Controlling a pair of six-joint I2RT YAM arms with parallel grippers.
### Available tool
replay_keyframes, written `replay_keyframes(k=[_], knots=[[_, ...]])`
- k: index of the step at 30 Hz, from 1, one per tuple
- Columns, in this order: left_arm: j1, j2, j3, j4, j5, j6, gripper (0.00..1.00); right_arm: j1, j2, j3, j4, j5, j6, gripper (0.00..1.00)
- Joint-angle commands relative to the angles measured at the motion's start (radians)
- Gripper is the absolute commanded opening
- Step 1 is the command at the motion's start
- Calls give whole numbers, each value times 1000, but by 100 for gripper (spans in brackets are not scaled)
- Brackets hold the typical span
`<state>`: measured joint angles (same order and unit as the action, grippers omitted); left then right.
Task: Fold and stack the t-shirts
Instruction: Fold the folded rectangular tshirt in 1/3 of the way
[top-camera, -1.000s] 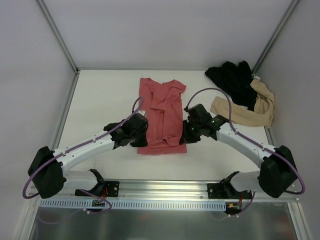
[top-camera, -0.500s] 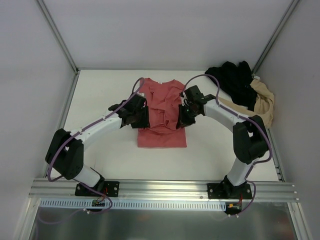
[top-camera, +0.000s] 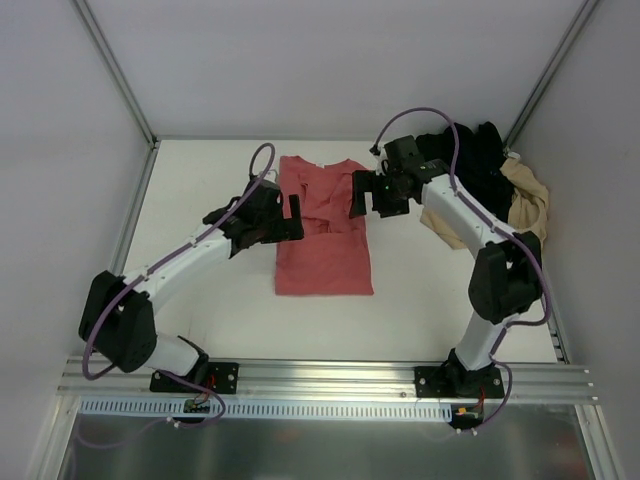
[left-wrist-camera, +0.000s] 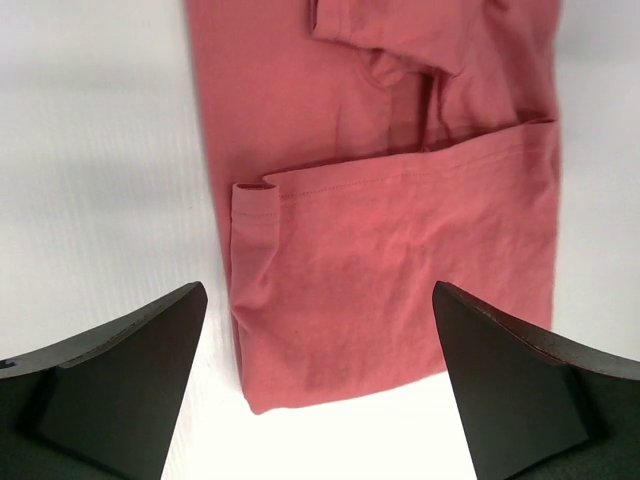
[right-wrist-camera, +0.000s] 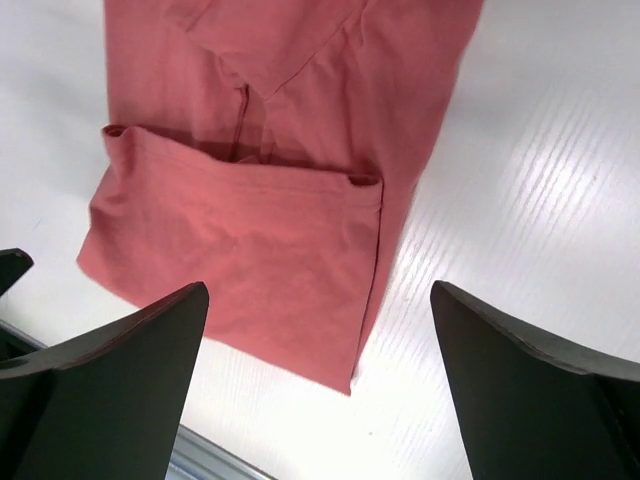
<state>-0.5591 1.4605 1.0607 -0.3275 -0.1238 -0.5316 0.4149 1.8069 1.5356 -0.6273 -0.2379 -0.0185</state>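
Your left gripper (left-wrist-camera: 318, 292) and right gripper (right-wrist-camera: 318, 292) are wide open and hold nothing. They hang above the folded red t-shirt (top-camera: 325, 255), one at each side. The black t-shirt (top-camera: 468, 160) and tan t-shirt (top-camera: 522, 205) lie bunched together to its right.

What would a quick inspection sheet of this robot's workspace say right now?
Surface: white table, smooth.
Job's things: coral-red t-shirt folded flat mid-table; black t-shirt and beige t-shirt crumpled together, far right corner.
Clutter: nothing seen.
Grippers: left gripper and right gripper open above the folded one, holding nothing.
Cables: purple cables looping along both arms.
Surroundings: white walls, metal frame posts, rail at near edge.
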Motion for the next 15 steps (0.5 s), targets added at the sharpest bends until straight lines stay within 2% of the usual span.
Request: replay_keyframes(k=[1,5,9,13,15], knots=[[1,-124,-22,32,2,-10,99,2,-142,-3,-71,11,-29,100],[-12,-221,-99,4,108,-31,99,35,-263,-149,-23,-20,14,99],[-21,-273,-201,-25,124,-60,99,74,-382,-357,46,-6,63,99],[-19,-341,-355,44,191,-106,99,81,-483,-602,159,-28,132,100],[-19,-368,-428,90,213,-123,99,81,-495,-658,187,-35,141,100]])
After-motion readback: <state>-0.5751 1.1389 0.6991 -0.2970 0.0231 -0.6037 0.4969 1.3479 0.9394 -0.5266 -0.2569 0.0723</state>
